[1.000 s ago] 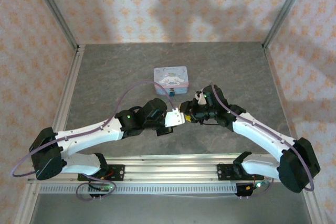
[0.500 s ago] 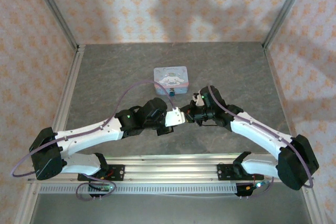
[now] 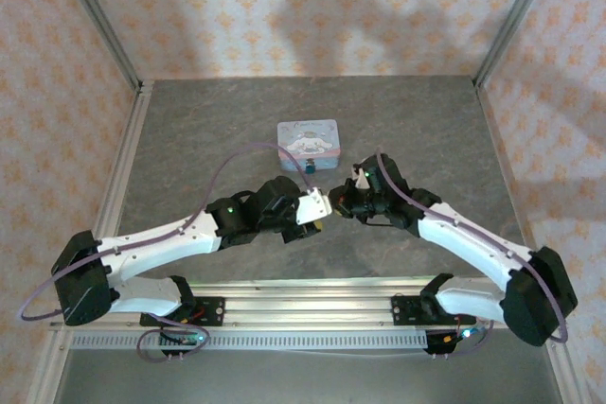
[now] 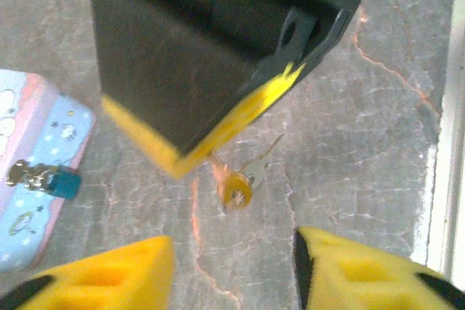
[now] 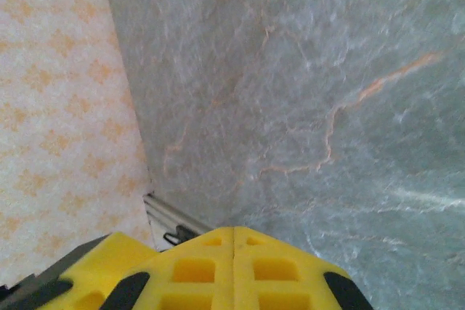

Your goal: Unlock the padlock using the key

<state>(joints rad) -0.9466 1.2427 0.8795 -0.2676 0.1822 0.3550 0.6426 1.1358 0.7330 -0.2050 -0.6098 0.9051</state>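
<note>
Top view: grey table (image 3: pixel 189 139); pale blue tin (image 3: pixel 308 142) seen whole, lid up. Left wrist view: tin's corner only, off to the left of left gripper (image 4: pixel 232 274), jaws parted and empty; right gripper (image 4: pixel 196 154) directly ahead of it. Right wrist view: yellow fingers (image 5: pixel 196 266) pressed flush together. Left wrist view: padlock (image 4: pixel 62 181) against tin's side, left of left gripper; key (image 4: pixel 254 168) dangling from right gripper's closed tip.

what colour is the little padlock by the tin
Dark teal-blue padlock, clearest in the left wrist view.

Grey veined table (image 3: pixel 189 139) — pale blue tin (image 3: pixel 308 142) on it.
</note>
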